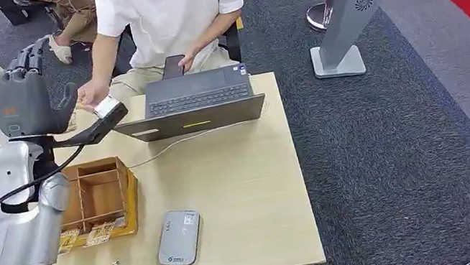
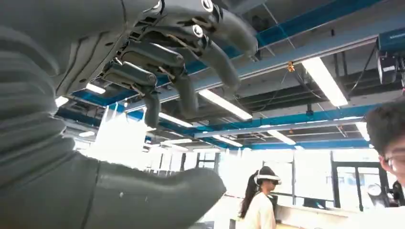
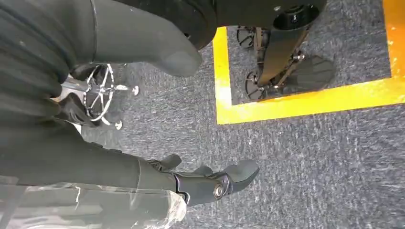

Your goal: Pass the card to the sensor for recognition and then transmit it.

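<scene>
Handover looked to be the step in hand: the left hand (image 1: 28, 92) was raised high over the far left corner of the table (image 1: 250, 195), palm turned away from the robot, fingers apart and holding nothing — the left wrist view showed its fingers (image 2: 191, 76) spread against the ceiling lights. The card (image 1: 107, 107) sat just past that hand, at the fingertips of a seated person's hand (image 1: 92, 93), so it seemed to have been taken, or nearly so; whether the robot's thumb touched it could not be told. The sensor (image 1: 179, 238), a flat grey reader, lay near the front edge of the table, well apart from the card. The right hand (image 3: 205, 183) hung beside the body over the carpet, fingers open and holding nothing. The risk from here was the arm itself — lowered carelessly, it could strike the open laptop (image 1: 195, 107) or the wooden box (image 1: 98, 193) below it, or catch the person's arm while the card was not yet clear.
</scene>
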Controlling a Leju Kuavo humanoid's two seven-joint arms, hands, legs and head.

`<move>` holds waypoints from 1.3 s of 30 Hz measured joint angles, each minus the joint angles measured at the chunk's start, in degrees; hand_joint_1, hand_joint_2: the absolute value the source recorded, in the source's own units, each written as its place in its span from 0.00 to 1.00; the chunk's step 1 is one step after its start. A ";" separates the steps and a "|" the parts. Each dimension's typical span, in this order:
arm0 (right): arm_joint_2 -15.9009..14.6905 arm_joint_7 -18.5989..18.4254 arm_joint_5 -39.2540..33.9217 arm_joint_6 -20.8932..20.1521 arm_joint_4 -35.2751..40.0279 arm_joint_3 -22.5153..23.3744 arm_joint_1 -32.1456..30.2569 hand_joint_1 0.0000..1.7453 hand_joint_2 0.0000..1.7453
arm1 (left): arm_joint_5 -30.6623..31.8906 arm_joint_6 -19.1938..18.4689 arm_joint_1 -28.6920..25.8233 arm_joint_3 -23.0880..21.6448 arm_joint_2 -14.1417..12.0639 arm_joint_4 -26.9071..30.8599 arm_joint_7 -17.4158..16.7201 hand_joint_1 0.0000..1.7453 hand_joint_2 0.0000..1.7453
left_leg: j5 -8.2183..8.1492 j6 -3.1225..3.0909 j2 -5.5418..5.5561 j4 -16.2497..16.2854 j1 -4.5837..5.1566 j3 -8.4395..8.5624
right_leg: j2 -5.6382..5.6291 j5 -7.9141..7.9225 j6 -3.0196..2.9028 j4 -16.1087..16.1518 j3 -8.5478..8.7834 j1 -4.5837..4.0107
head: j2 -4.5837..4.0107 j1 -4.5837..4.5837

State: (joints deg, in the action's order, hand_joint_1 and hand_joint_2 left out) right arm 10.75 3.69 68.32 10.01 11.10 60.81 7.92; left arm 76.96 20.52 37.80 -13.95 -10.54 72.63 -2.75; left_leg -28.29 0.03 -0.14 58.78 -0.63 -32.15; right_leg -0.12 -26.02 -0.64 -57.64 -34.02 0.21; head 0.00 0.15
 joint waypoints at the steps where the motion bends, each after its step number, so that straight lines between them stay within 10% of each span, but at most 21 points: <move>1: 0.00 0.11 0.07 -0.31 0.00 0.00 -0.03 0.00 1.00 | -0.31 0.13 -0.34 -0.24 0.11 0.59 0.02 0.00 1.00 | 0.00 0.00 0.00 0.00 0.00 0.00 | 0.00 0.00 0.00 0.00 0.00 0.00 | 0.00 0.00; 11: -0.13 1.23 -2.41 -0.04 0.00 0.31 -1.22 0.00 1.00 | -6.78 1.84 -13.49 -4.05 0.11 17.97 3.19 0.00 1.00 | -0.10 -0.05 -0.05 -0.01 0.00 -0.02 | -0.04 -0.05 0.04 0.01 0.00 0.00 | 0.00 0.02; 19: -0.22 1.69 -3.50 0.70 0.00 1.16 -2.27 0.00 1.00 | -7.29 11.49 -32.26 -8.17 -2.95 29.20 6.25 0.00 1.00 | -0.29 -0.07 -0.16 -0.02 0.00 0.01 | -0.14 -0.19 0.15 0.02 0.00 0.01 | 0.00 0.04; 28: -0.50 1.71 -3.63 0.70 0.02 1.25 -2.68 0.00 1.00 | -9.75 16.35 -46.09 -8.68 -4.20 28.94 9.38 0.00 1.00 | -0.36 -0.13 -0.16 -0.02 0.00 -0.01 | -0.11 -0.22 0.18 0.03 0.01 0.01 | 0.00 0.02; 39: -0.50 1.09 -3.15 1.42 0.00 1.25 -2.59 0.00 1.00 | -10.64 18.71 -49.34 -8.13 -6.47 16.69 5.75 0.00 1.00 | -0.35 -0.12 -0.12 -0.03 -0.01 -0.01 | -0.06 -0.22 0.18 0.03 0.05 0.00 | 0.00 0.04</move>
State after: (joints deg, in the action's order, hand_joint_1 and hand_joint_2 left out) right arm 10.25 4.79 65.18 11.43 11.10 62.05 5.33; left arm 66.31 39.23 -11.54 -22.08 -17.00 89.32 2.99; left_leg -28.64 -0.09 -0.26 58.76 -0.64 -32.16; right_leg -0.18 -26.24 -0.46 -57.61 -33.97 0.21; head 0.00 0.20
